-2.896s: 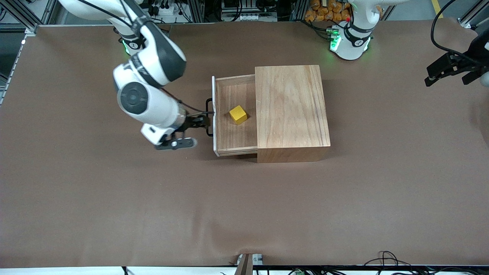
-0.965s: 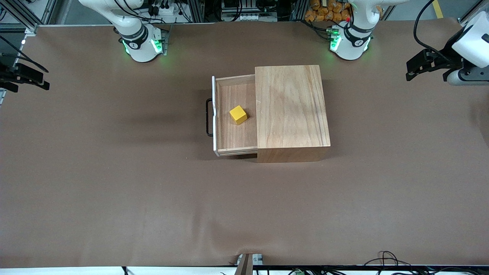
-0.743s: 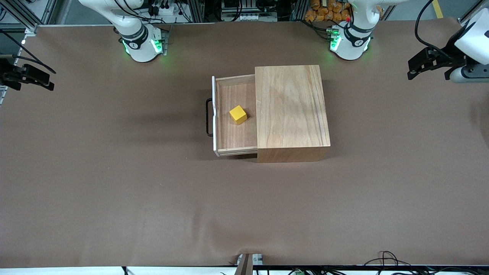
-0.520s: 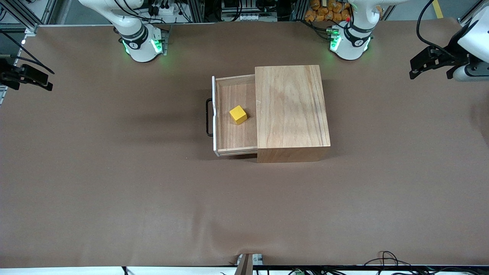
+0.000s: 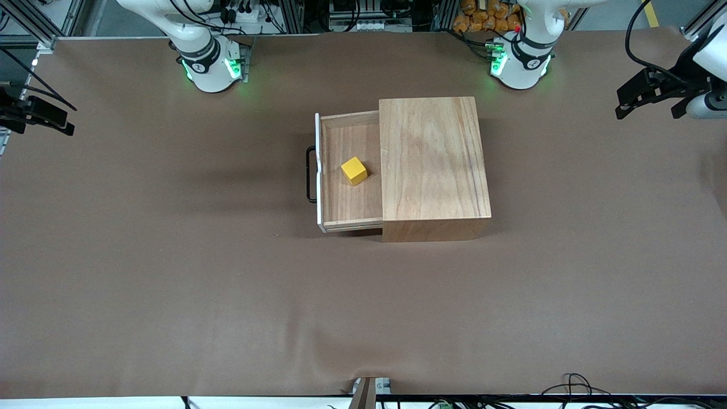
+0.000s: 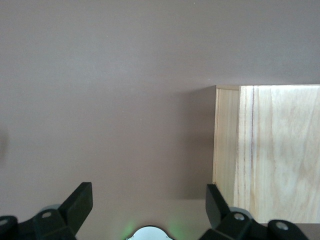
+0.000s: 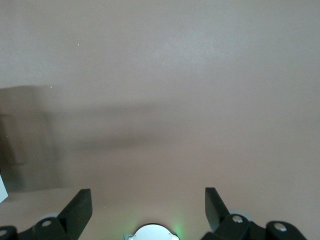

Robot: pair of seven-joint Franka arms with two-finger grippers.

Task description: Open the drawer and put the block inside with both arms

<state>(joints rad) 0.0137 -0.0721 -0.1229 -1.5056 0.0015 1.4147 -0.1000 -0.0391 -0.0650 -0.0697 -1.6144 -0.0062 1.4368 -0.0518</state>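
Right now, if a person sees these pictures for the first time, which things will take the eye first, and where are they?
The eye goes first to the bright yellow block, lying in the open drawer that is pulled out of the wooden box in the middle of the table, toward the right arm's end. Next come the two arms drawn far apart: the left gripper and the right gripper, both open and empty, each up over its own end of the table.

A robotics lab: two white robot arms stand on green-lit bases bolted along one edge of a bench covered in plain brown sheeting, with aluminium framing, power strips and loose black cables crowding its borders.
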